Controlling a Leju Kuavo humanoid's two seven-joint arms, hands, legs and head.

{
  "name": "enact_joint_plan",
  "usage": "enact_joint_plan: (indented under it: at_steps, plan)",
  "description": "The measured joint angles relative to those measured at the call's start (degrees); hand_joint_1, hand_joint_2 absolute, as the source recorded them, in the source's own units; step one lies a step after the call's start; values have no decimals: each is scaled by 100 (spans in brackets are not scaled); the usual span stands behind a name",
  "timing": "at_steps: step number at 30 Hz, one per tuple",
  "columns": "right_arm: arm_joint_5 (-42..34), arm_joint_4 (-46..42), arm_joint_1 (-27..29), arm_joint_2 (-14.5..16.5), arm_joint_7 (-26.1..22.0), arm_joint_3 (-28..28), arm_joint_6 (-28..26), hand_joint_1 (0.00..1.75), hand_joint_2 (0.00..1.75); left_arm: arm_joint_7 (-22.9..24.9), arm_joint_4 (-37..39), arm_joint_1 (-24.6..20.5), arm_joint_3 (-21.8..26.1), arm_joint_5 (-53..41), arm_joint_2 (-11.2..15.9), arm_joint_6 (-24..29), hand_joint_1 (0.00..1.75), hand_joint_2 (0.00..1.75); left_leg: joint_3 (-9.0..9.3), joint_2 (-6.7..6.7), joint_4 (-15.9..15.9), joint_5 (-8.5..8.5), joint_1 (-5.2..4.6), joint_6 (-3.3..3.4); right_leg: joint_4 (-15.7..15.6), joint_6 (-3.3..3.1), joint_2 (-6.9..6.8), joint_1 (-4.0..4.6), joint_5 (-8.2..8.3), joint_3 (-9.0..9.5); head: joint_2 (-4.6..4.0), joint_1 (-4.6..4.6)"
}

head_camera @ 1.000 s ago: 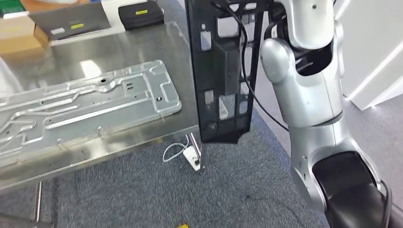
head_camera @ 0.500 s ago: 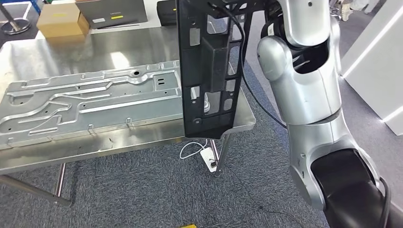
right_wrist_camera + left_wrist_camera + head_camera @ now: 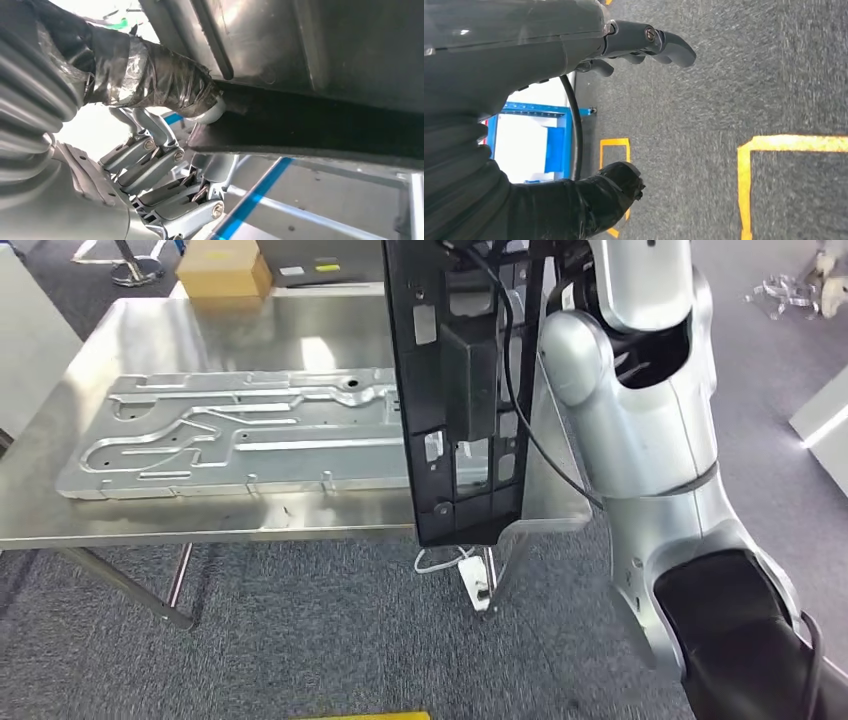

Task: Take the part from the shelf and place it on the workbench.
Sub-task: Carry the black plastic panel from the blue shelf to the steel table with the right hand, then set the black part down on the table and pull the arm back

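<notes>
A grey carpeted workshop floor (image 3: pixel 300 640) stretches beneath a stainless-steel worktop (image 3: pixel 70 520), seen from the robot's head camera. The whole scene has swung rightward in the frame over the past second, a shift of the camera as the robot turns and squares up to the worktop, not a move of the things on it. Beyond the far edge of the worktop sits a cardboard box (image 3: pixel 225 270); in front of it lies a large stamped aluminium panel (image 3: pixel 240 435), flat and occupying most of the surface. To the right of that, the task's black plastic frame part (image 3: pixel 465 400) hangs upright in mid-air, its lower end level with the worktop's near right corner and not yet resting on anything. A white power strip (image 3: pixel 475 580) lies on the floor under that corner. The right hand (image 3: pixel 170 150) grips the part's upper edge, its thumb (image 3: pixel 165 85) pressed on one face and the fingers (image 3: pixel 160 175) curled behind. The left hand (image 3: pixel 644 42) hangs over the carpet with its fingers extended, holding nothing. With the worktop now squarely ahead, the carry looks nearly done; lowering the part onto bare steel beside the panel appears to be what remains.
</notes>
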Motion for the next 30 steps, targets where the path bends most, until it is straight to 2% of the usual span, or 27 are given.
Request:
enact_joint_plan:
  at_steps: [2,3,4,6,7,8,9,10,11,13,14,15,17,18,19,21,24,30]
  plan:
    - [21,-1,-13,-5,37,10,-17,175,175,-21,84,14,-44,0,25,36,0,175,-14,-104,9,9,4,95,8,47,-54,6,-27,13,1,8]
    - [27,1,-15,-9,61,14,-22,175,175,-28,122,24,-66,0,35,54,0,175,-18,-139,6,12,10,126,52,73,-1,-13,-72,11,0,13]
    - [33,3,-22,-18,90,15,-24,175,175,-35,159,31,-87,0,50,74,0,175,-24,-167,0,16,16,159,185,100,116,-32,-173,-34,0,15]
    - [38,16,-38,-49,133,15,-13,175,175,-48,227,16,-119,0,86,109,0,175,-37,-204,-7,30,18,209,768,136,434,-63,-504,-300,-1,16]
    - [39,32,-42,-72,145,15,-6,175,175,-55,266,3,-132,0,108,122,0,175,-44,-227,-6,33,10,226,1147,137,532,-64,-665,-490,-1,16]
    - [39,54,-42,-96,150,14,0,175,175,-61,303,-8,-144,0,124,129,0,175,-48,-255,-6,35,-1,235,1444,131,575,-62,-754,-649,-1,17]
    - [38,77,-39,-118,154,14,4,175,175,-66,338,-13,-156,0,138,132,0,175,-49,-285,-5,36,-14,240,1586,115,594,-58,-749,-739,-1,17]
    - [38,98,-38,-134,156,13,4,175,175,-69,368,-13,-164,0,151,134,0,175,-46,-317,-5,35,-28,242,1524,85,602,-50,-640,-732,-1,18]
    - [38,111,-40,-145,158,13,4,175,175,-69,389,-13,-169,0,160,135,0,175,-38,-346,-5,36,-43,242,1269,41,610,-34,-455,-628,-1,18]
    - [39,122,-54,-156,163,12,0,175,175,-76,422,-12,-197,0,170,138,0,175,-27,-391,-3,40,-69,239,531,-97,641,20,-76,-306,-1,15]
    - [40,123,-67,-160,167,12,-2,175,175,-86,440,-12,-218,0,179,140,0,175,-33,-405,-2,45,-76,228,258,-146,646,46,32,-193,-1,16]
    - [41,126,-78,-163,171,11,-4,175,175,-98,461,-11,-237,0,192,141,0,175,-45,-408,8,35,-84,225,92,-143,651,55,80,-135,-1,17]
    - [44,140,-92,-167,181,11,-7,175,175,-122,505,-9,-255,0,225,144,0,175,-64,-406,18,25,-76,231,27,-19,644,57,87,-127,-1,23]
    - [46,151,-94,-170,184,11,-8,175,175,-131,526,-10,-258,0,241,144,0,175,-63,-403,19,18,-72,234,16,24,648,56,89,-126,-1,22]
    - [48,163,-97,-173,185,11,-9,175,175,-139,545,-9,-268,0,254,146,0,175,-58,-401,9,29,-61,226,19,33,650,64,86,-125,-1,22]
    - [51,187,-100,-180,186,9,-11,175,175,-158,581,-9,-300,0,289,147,0,175,-48,-399,-11,44,-57,192,22,-6,652,69,92,-130,-1,21]
    - [54,222,-100,-192,185,2,-12,175,175,-178,622,1,-365,0,335,147,0,175,-45,-400,-31,65,-57,167,25,-19,653,68,99,-140,-1,21]
    - [54,284,-99,-199,186,-14,-17,175,175,-223,699,17,-398,0,426,147,0,175,-59,-401,-12,50,-72,204,20,-12,651,47,107,-148,-1,21]
